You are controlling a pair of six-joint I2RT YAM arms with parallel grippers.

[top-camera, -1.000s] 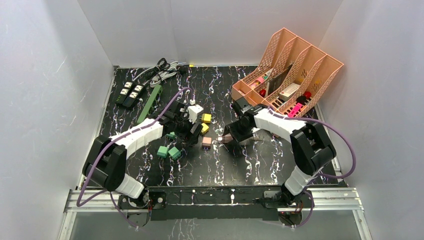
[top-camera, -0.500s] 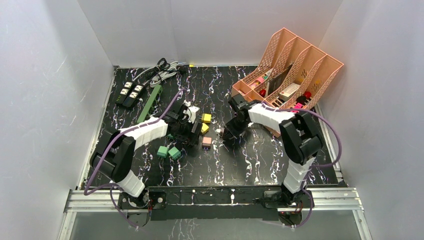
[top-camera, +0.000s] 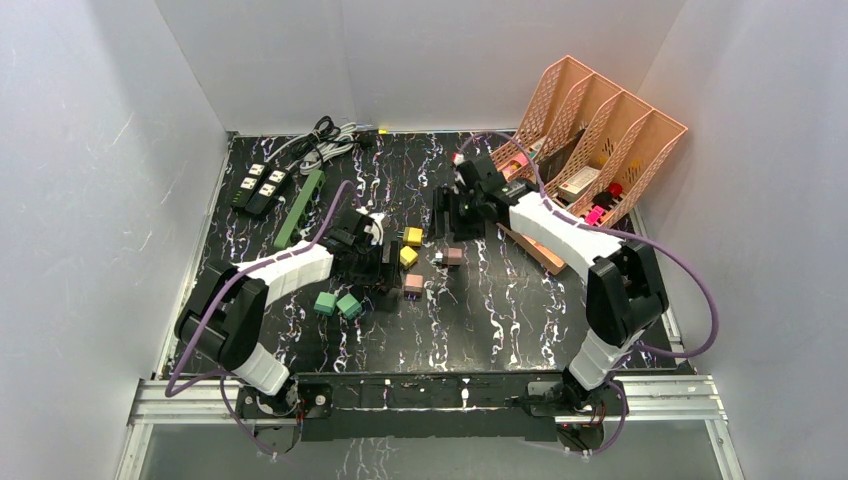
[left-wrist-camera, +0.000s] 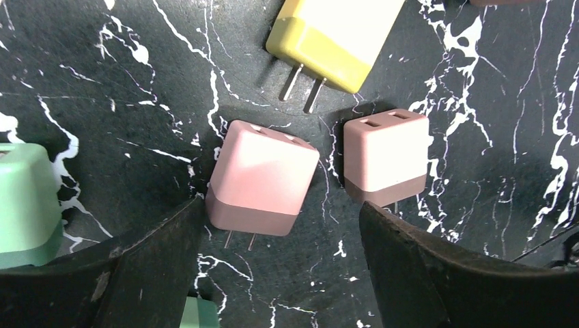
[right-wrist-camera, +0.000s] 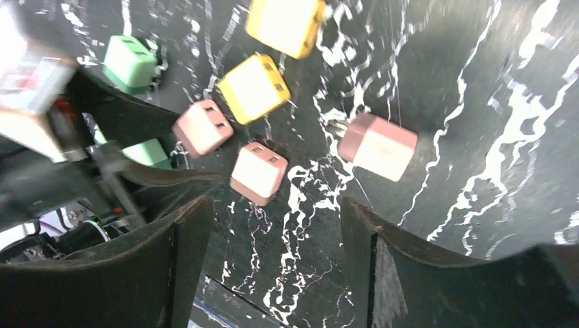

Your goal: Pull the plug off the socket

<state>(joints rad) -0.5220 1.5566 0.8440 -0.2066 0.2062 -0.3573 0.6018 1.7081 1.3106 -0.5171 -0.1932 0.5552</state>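
Several two-tone cube plugs lie loose on the black marbled table (top-camera: 520, 320). My left gripper (top-camera: 378, 268) is open and low over them. In the left wrist view (left-wrist-camera: 280, 219) its fingers straddle a pink plug (left-wrist-camera: 261, 178) lying with its prongs toward me. A second pink plug (left-wrist-camera: 386, 158) lies just right of it, a yellow plug (left-wrist-camera: 334, 37) beyond. My right gripper (top-camera: 447, 212) is open and empty, raised at the far middle (right-wrist-camera: 275, 205). A third pink plug (top-camera: 452, 256) lies alone on the table below it (right-wrist-camera: 377, 147). No plug shows seated in a socket.
Black power strips (top-camera: 260, 185) and a green strip (top-camera: 300, 205) lie at the back left with coiled cables (top-camera: 330, 140). A pink file rack (top-camera: 580, 150) stands at the back right. Green plugs (top-camera: 337, 304) and yellow plugs (top-camera: 410, 245) sit around my left gripper.
My right gripper has let go of a pink plug, left it on the table, and drawn back toward the far side. My left gripper has settled slightly lower over the plug cluster.
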